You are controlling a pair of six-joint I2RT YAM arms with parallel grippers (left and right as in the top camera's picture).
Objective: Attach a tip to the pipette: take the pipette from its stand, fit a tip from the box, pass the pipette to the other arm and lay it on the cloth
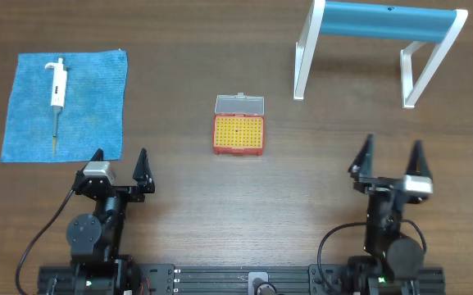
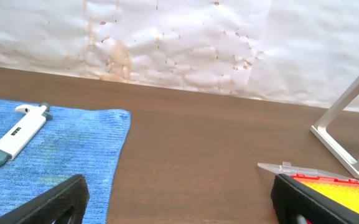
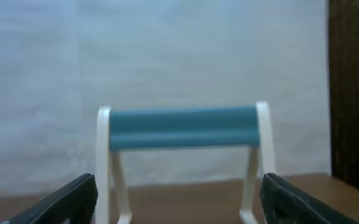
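Two tools, both with fingers apart: the left tool (image 1: 120, 156) at seven o'clock, the right tool (image 1: 393, 146) at five. One open tip box (image 1: 238, 124) sits mid-tabletop (image 1: 179, 188). One pipette (image 1: 56, 86) lies on the one cloth (image 1: 97, 115) at ten o'clock. One stand (image 1: 384, 20) is at one o'clock.

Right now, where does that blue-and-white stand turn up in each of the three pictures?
Top view: the stand is at the far right corner, beyond the right arm.
Left wrist view: its white leg, past the tip box.
Right wrist view: straight ahead, blue bar across both legs.
Shared landmark: the brown table it stands on.
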